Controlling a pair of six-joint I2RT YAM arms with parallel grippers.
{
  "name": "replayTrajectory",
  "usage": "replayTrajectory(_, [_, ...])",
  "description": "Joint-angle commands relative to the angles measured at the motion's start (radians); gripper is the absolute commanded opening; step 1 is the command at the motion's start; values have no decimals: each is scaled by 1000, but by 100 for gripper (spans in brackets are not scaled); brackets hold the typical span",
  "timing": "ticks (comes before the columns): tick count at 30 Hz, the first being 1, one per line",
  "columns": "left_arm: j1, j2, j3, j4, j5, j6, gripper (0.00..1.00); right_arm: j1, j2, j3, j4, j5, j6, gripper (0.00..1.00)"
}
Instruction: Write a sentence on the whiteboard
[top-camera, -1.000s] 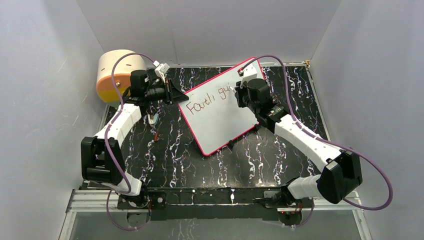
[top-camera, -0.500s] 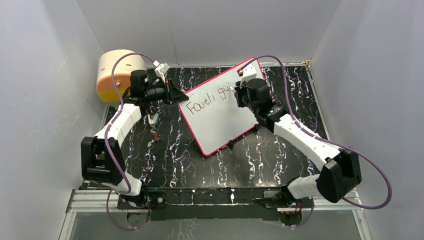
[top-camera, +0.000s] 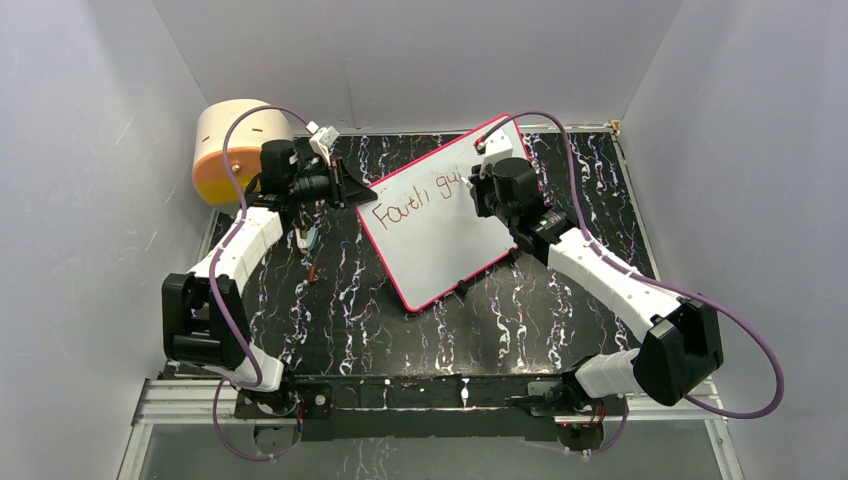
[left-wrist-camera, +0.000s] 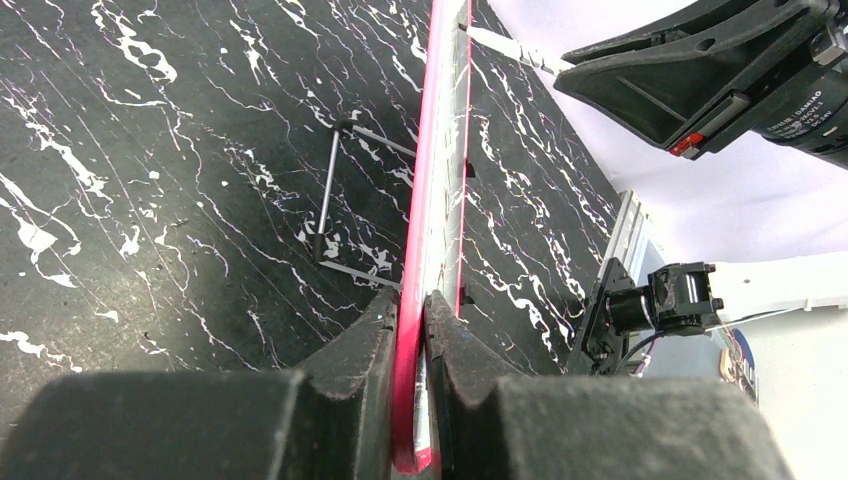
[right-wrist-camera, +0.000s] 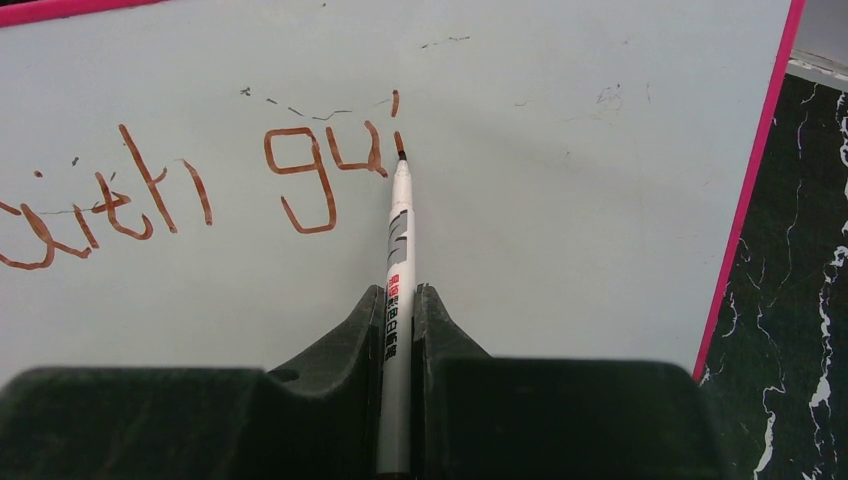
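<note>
Left end effector (left-wrist-camera: 410, 308) clamps the whiteboard (top-camera: 430, 250) edge — right end effector (right-wrist-camera: 400, 296) pinches a marker (right-wrist-camera: 400, 220); drum (top-camera: 235, 140) far left.

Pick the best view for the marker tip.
Right wrist: the marker runs from the right gripper to its tip at the whiteboard. Left wrist shows it small, distant; top external hides it behind the gripper.

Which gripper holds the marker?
The right gripper, shut on the marker with its tip at the whiteboard; the left gripper clamps the whiteboard's pink edge instead.
</note>
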Motion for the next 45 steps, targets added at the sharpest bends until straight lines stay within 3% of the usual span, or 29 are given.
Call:
replayTrajectory(1, [-23,39,-9,-91,-77,51,0,-6,-12,31,-44,-6,14,0])
replayTrajectory(15, [-23,42,-7,-93,-78,51,0,-7,-27,29,-54,6,15,0])
replayTrajectory(28, [-23,44,-5,-100,-84,54,0,-19,-91,-16,48,39,2,0])
replayTrajectory(45, [-23,41,-4,-103,-85,54,0,-79,-68,-19,129,-86,-19,0])
